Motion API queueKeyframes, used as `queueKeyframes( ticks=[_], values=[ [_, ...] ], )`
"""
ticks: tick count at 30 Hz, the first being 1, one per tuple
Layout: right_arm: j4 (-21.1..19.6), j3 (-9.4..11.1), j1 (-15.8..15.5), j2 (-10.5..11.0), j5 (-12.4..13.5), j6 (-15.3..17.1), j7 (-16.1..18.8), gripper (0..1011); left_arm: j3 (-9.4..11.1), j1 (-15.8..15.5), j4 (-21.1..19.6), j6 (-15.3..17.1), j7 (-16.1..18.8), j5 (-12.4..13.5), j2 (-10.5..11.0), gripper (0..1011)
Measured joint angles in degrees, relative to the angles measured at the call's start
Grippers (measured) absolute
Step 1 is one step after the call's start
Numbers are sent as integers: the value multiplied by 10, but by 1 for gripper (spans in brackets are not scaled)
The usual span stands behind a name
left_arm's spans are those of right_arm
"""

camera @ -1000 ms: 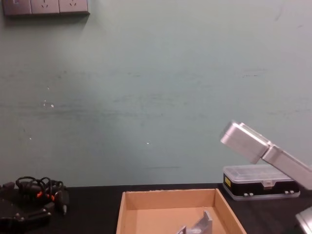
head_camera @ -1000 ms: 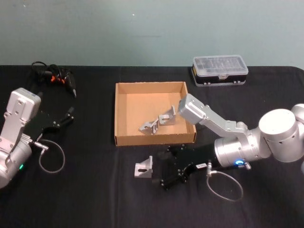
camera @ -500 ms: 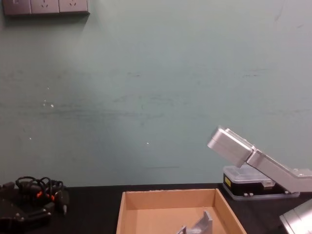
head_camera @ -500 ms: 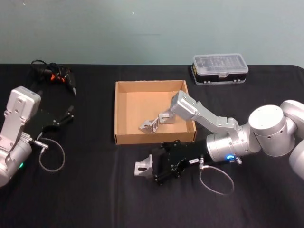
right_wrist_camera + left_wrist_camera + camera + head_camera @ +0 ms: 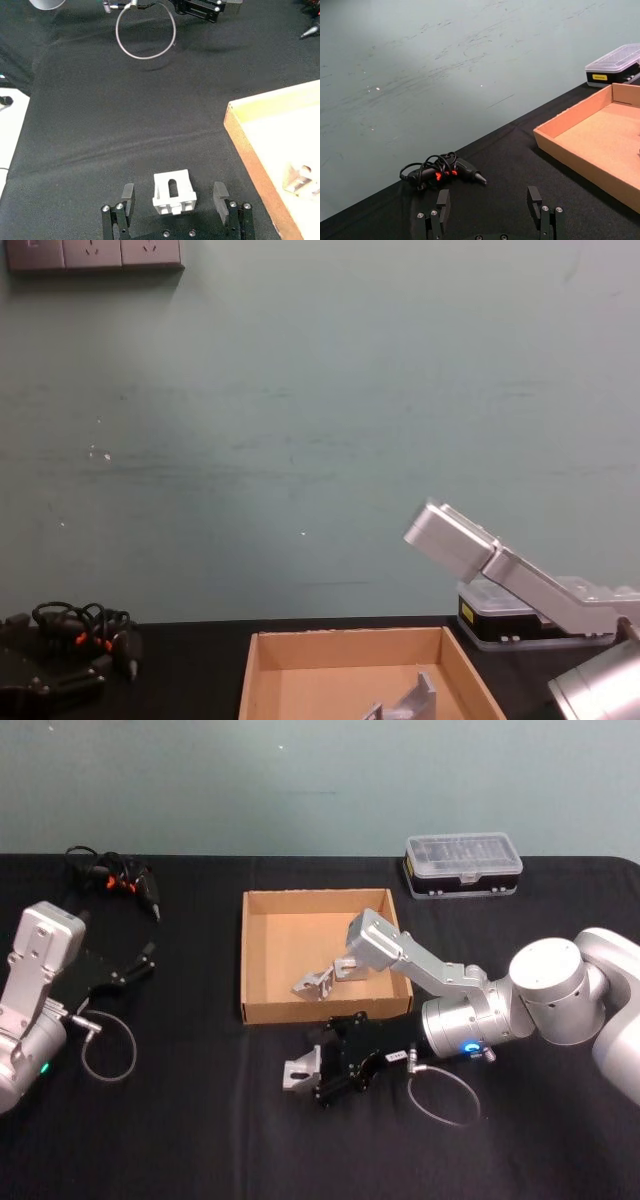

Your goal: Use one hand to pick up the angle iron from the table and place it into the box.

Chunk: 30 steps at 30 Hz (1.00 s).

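**Right pincer spread around angle iron, no grip made**

Right gripper (image 5: 318, 1074): low over the table (image 5: 200, 1130), just in front of the box's near wall. In the right wrist view the gripper (image 5: 174, 196) has its jaws spread wide. The angle iron (image 5: 172, 189) sits between them, with black cloth visible on both sides. Neither finger (image 5: 128, 193) touches the part. Whether the iron's rear edge meets the gripper's palm cannot be told.

Angle iron (image 5: 300, 1072): resting on the table, outside the box (image 5: 325, 1011), near its front wall and toward its middle. One slotted face stands upright.

Box contents: two more metal brackets (image 5: 330, 978) lie on the floor of the box, toward its right side.

Left gripper (image 5: 140, 967): at the left edge of the table, well apart from the box. Its jaws are spread and nothing is between them, as seen from the left wrist (image 5: 489, 200).

Other items: a clear-lidded case (image 5: 463, 865) behind the box to the right; a corded tool (image 5: 115, 880) at the far left.
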Motion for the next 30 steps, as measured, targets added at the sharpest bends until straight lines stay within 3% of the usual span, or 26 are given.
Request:
queueKeyframes(
  ticks=[12, 18, 30],
  values=[
    [5, -7, 4, -4, -3, 0, 1, 998, 0, 0, 0, 0, 0, 0, 0, 1011],
    [4, -7, 4, -4, -3, 0, 1, 907, 0, 0, 0, 0, 0, 0, 0, 1011],
    [-3, -7, 1, -2, -5, 3, -7, 508, 0, 0, 0, 0, 0, 0, 0, 1011]
  ],
)
